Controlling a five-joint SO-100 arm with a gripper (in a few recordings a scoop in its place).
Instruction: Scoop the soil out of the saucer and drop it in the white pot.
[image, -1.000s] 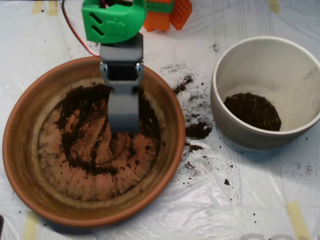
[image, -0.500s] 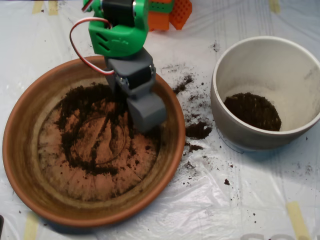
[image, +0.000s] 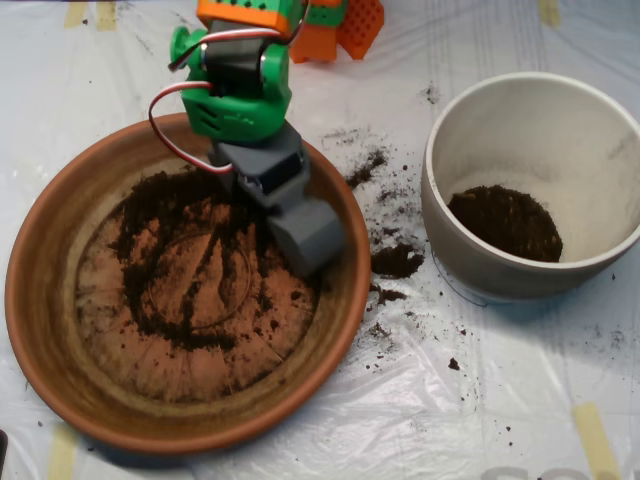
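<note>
Terracotta fills the picture's nine o'clock side: the saucer (image: 60, 330) holds a thin ring of soil (image: 150, 215), thickest toward twelve o'clock, its centre scraped nearly bare. The grey scoop (image: 308, 238) sits low over the saucer's three o'clock edge, long axis running from eleven to five o'clock; whether its shells are parted or pressed together I cannot tell. From the scoop, the white pot (image: 600, 130) lies at three o'clock, apart from the saucer, already holding soil. Spilled crumbs (image: 396, 262) dot the plastic sheet (image: 450, 420) between them; that gap looks open for crossing.
</note>
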